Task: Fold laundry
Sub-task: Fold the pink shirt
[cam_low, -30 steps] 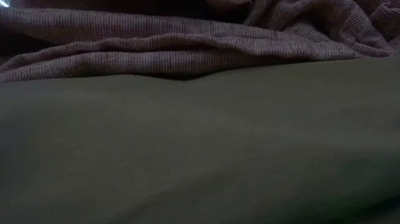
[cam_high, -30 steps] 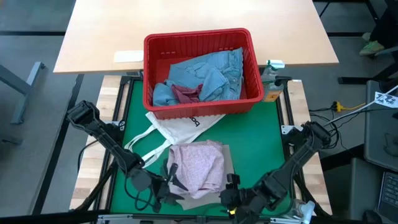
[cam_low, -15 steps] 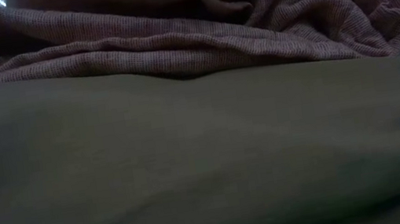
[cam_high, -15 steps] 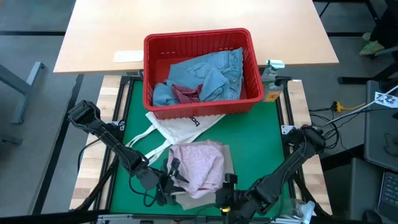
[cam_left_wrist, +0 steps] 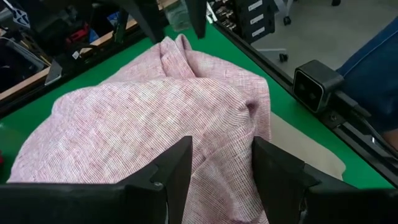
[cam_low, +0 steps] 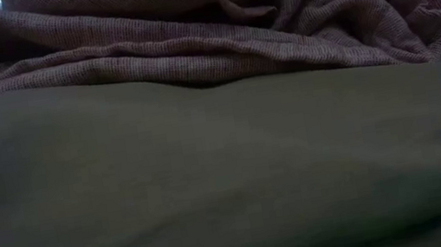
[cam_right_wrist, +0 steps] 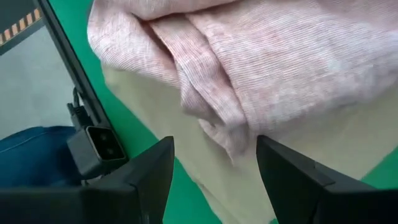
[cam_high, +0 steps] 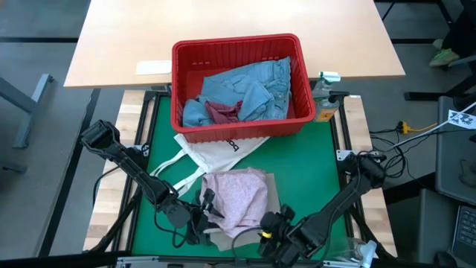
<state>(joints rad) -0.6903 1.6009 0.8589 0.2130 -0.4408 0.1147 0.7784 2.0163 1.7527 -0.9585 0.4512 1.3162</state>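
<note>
A mottled pink top [cam_high: 236, 197] lies crumpled on beige trousers [cam_high: 274, 195], which lie flat on the green mat near the table's front edge. In the low view the trousers [cam_low: 212, 186] fill the foreground with the pink top [cam_low: 192, 49] behind them. My left gripper [cam_high: 210, 208] is open at the top's left edge, its fingers [cam_left_wrist: 177, 174] on either side of a stretch of pink cloth [cam_left_wrist: 186, 106]; I cannot tell whether they touch it. My right gripper [cam_high: 266, 223] is open at the top's near right corner, above a pink fold [cam_right_wrist: 217, 118] and the trousers [cam_right_wrist: 186, 149].
A red basket [cam_high: 178, 89] with blue jeans [cam_high: 253, 85] and a dark red garment [cam_high: 222, 112] stands at the far side. A white tote bag [cam_high: 208, 152] lies between the basket and the pink top. The small low camera [cam_left_wrist: 316, 84] sits at the near edge.
My right gripper has come down and moved a little toward the table's far side, closer to the pink top, and has rolled about its own axis. My left gripper has edged a little toward the top. The cloth has kept its shape.
</note>
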